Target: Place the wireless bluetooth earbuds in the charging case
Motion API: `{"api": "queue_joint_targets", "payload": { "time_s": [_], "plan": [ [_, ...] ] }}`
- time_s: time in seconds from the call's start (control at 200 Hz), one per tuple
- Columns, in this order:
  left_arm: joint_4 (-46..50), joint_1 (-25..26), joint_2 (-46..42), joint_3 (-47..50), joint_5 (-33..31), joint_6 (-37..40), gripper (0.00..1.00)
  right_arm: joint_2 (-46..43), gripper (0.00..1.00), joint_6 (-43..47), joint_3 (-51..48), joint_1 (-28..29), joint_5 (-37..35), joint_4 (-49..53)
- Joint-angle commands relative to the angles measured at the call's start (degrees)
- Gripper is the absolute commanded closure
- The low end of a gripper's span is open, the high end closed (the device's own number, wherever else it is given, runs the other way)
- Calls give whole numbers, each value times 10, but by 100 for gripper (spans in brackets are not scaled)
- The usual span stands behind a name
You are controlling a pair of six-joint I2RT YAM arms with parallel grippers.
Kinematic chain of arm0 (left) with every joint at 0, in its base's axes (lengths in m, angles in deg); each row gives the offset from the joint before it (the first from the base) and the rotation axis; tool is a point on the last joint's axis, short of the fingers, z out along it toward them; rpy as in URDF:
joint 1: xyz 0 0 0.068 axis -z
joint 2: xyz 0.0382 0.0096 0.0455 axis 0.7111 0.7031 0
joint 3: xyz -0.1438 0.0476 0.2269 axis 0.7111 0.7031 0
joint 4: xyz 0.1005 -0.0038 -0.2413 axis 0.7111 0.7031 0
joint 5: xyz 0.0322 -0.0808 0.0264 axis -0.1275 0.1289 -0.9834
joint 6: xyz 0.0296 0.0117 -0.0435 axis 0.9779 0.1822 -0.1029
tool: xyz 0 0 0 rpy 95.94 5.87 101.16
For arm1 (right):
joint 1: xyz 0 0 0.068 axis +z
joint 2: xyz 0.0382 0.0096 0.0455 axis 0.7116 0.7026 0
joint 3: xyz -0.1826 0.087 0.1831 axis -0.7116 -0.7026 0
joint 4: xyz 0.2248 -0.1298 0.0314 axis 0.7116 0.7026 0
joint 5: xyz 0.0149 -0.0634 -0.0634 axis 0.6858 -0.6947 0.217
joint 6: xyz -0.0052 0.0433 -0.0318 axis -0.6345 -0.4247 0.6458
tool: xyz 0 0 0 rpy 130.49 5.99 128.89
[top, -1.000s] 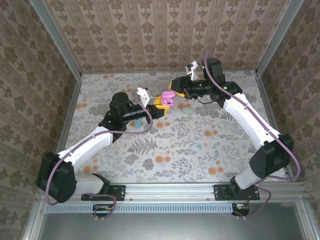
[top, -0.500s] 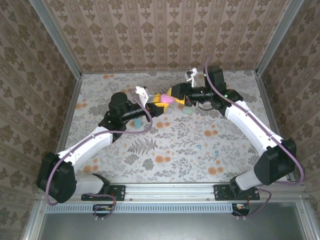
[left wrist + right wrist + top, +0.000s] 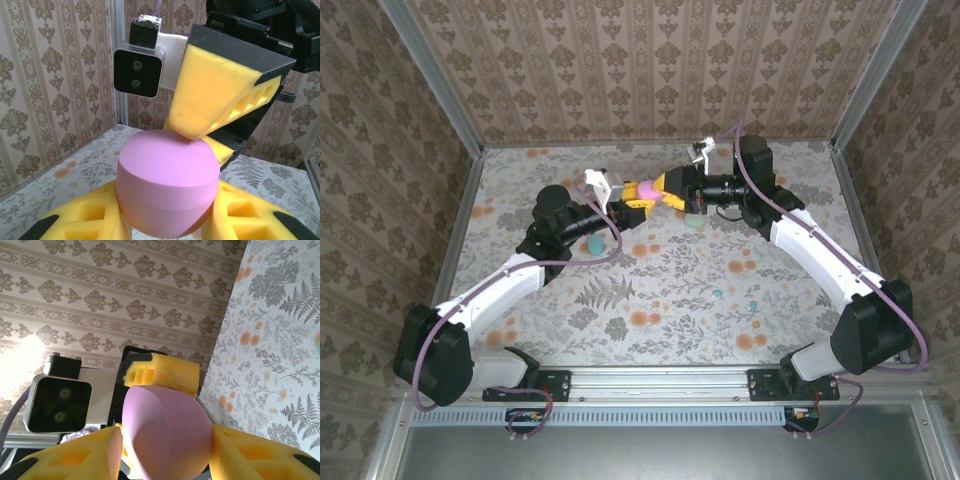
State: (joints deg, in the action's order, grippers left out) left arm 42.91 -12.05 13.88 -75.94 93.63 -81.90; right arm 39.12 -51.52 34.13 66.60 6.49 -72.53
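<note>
Since a second ago the right gripper [image 3: 165,455] has turned and shifted only a little, already close to the left gripper [image 3: 167,210]. Both now meet over the far middle of the table [image 3: 660,335], near the back wall, and the left one has lifted a little towards it.

The left fingers [image 3: 85,220] pinch the pink charging case [image 3: 646,189] from both sides. The right fingers [image 3: 252,455] sit on it too, one pressing its top as seen from the left wrist, so both grippers grip the one case.

The case is a smooth, matt, egg-like pebble with a seam round its middle. The fingers are spongy yellow foam wedges with square hollows.

Two earbuds [image 3: 717,293] [image 3: 753,305], tiny bluish specks, lie on the floral cloth right of centre, well apart from the case. A mint pebble [image 3: 692,221] lies below the right wrist and a blue one [image 3: 593,245] lies by the left forearm.

Most of the table's near half lies open. The side walls and metal posts stand well off from both arms.
</note>
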Motion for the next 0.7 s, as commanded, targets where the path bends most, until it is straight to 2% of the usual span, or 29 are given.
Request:
{"api": "queue_joint_targets", "payload": {
  "time_s": [0.0,0.26,0.47,0.615,0.695],
  "plan": [
    [-18,-4,-5,-2,11,-9,73,12,51,-44,-14,-1,38,-74],
    [-20,-4,-8,-4,12,-13,73,26,52,-66,-17,-1,50,-107],
    [-11,-4,-8,-7,8,-11,71,26,68,-68,-20,-1,50,-123],
    [-2,-4,-8,-8,-6,-8,66,18,74,-49,-22,-1,33,-110],
    [6,-4,-10,-8,-10,-5,56,10,76,-31,-23,-3,13,-97]
  ]
}}
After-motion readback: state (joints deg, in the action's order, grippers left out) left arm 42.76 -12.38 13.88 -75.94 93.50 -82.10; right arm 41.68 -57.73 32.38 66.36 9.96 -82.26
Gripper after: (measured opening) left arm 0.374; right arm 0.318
